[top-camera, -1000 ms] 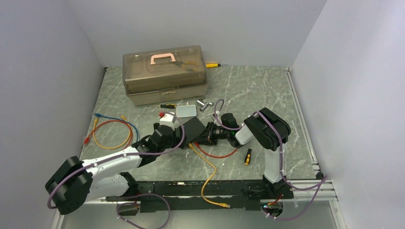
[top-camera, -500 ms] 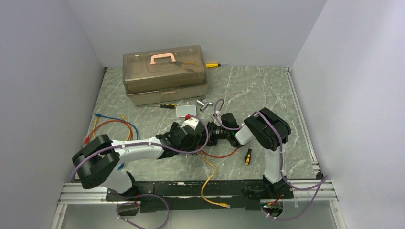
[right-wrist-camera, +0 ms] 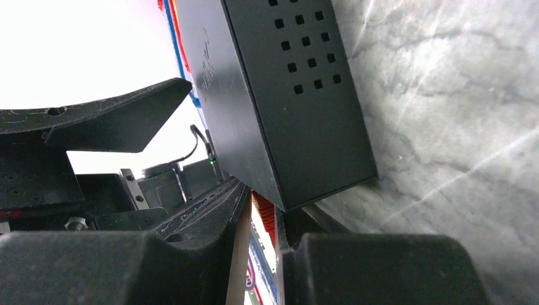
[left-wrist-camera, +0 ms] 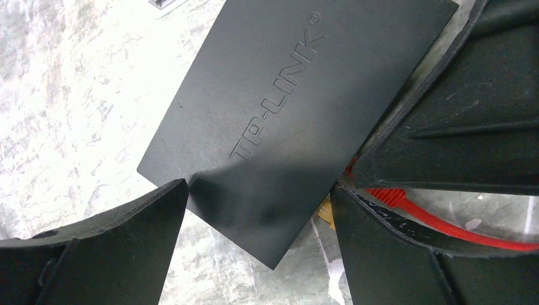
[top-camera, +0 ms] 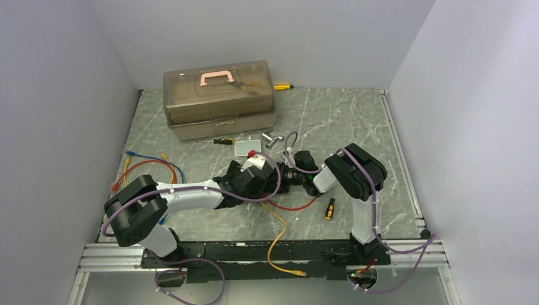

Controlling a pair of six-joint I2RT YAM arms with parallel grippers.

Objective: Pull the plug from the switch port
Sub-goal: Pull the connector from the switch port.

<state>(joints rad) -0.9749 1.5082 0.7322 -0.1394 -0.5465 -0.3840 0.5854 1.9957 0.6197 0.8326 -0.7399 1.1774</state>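
Observation:
The black TP-LINK switch [left-wrist-camera: 286,114] lies flat on the marble table; in the top view my left gripper [top-camera: 260,176] mostly hides it. In the left wrist view my left gripper [left-wrist-camera: 259,187] spans the switch's near corner, with one fingertip on each edge. My right gripper [top-camera: 284,178] comes in from the right along the port edge. In the right wrist view the gripper [right-wrist-camera: 260,210] is shut on the red plug [right-wrist-camera: 264,213] at the switch's [right-wrist-camera: 299,108] edge. The red plug [left-wrist-camera: 381,192] and its red cable [left-wrist-camera: 470,225] show beside my left gripper's right finger.
A translucent brown toolbox [top-camera: 219,98] stands at the back left. A silver tin [top-camera: 248,147] lies behind the switch. Coiled red, yellow and blue cables [top-camera: 149,175] lie at the left. A yellow cable [top-camera: 278,229] runs to the near edge. A screwdriver [top-camera: 330,208] lies by the right arm.
My left arm has swung right from beside the switch, and its gripper now spans the switch's corner. My right gripper has stayed at the port edge.

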